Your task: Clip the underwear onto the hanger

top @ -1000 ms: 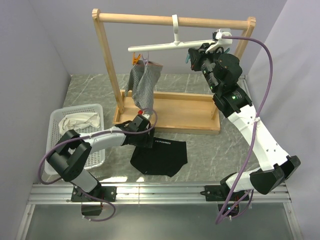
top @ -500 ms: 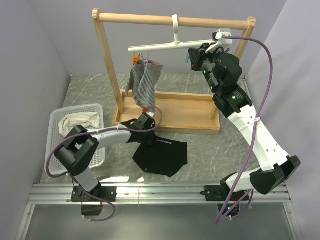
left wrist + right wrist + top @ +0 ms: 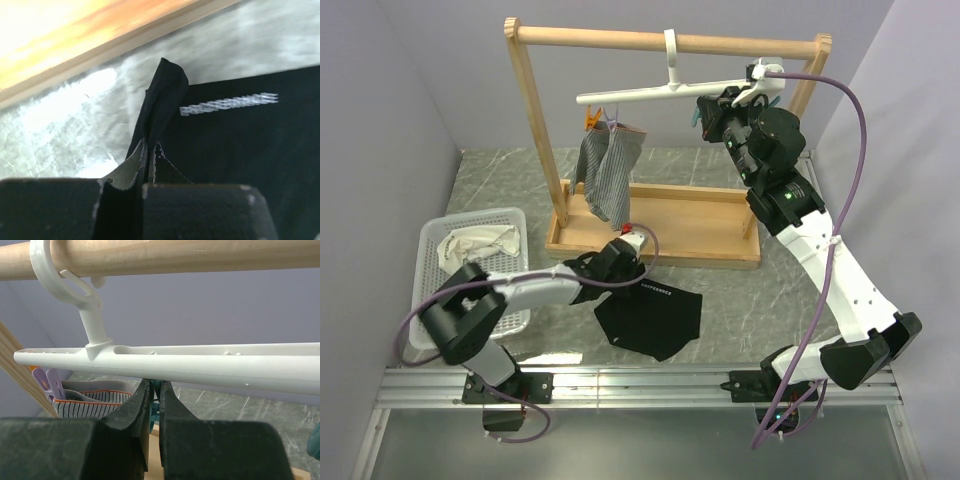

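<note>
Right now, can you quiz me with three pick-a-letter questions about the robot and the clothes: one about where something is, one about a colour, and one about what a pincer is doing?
1. Where is the black underwear?
A) on the table in front of the wooden rack
B) clipped to the hanger
C) draped over the rack's top pole

2. What colour is the hanger's bar?
A) red
B) white
C) black

3. What is the left pincer doing?
A) gripping the hanger
B) standing wide open above the table
C) shut on an edge of the underwear

Answers:
1 A: it lies on the marbled tabletop, near the rack's base.
2 B: the bar and its hook are both white.
3 C: the left wrist view shows black cloth pinched between its closed fingers.
</note>
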Robot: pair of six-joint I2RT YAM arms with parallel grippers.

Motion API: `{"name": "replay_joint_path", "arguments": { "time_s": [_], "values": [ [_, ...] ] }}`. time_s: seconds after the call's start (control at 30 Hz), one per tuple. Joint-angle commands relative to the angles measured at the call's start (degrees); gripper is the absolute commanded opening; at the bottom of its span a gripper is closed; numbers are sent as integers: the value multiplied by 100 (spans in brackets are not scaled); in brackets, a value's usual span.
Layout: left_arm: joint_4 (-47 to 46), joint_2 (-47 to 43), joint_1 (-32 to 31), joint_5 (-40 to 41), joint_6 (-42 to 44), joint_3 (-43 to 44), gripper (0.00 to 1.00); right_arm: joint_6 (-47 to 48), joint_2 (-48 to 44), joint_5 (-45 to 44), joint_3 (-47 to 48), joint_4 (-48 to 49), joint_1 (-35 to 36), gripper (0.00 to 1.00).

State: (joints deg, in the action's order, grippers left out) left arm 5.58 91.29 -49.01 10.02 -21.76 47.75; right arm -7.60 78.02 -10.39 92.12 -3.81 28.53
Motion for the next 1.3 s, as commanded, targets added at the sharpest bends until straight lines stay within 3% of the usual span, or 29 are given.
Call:
{"name": "replay_joint_path", "arguments": {
  "time_s": [0.0,0.13,0.37,0.87,1.27],
  "values": [
    [-1400,-1006,-143,-44,663,-318,0,-93,-340,-182,-44,232,-23,0],
    [-2341,-1595,-161,-193,1286,-556,0,-146,-384,-174,-124,241,-23,0],
    [-2852,-1649,-161,-211,1385,93,0,-260,-428,-104,-220,258,-23,0],
    [-2448,-903,-73,-211,524,2088,0,-532,-454,160,-194,250,-15,0],
    [-2448,-384,296,-615,-188,2854,0,-682,-463,345,-273,276,-32,0]
  ]
}}
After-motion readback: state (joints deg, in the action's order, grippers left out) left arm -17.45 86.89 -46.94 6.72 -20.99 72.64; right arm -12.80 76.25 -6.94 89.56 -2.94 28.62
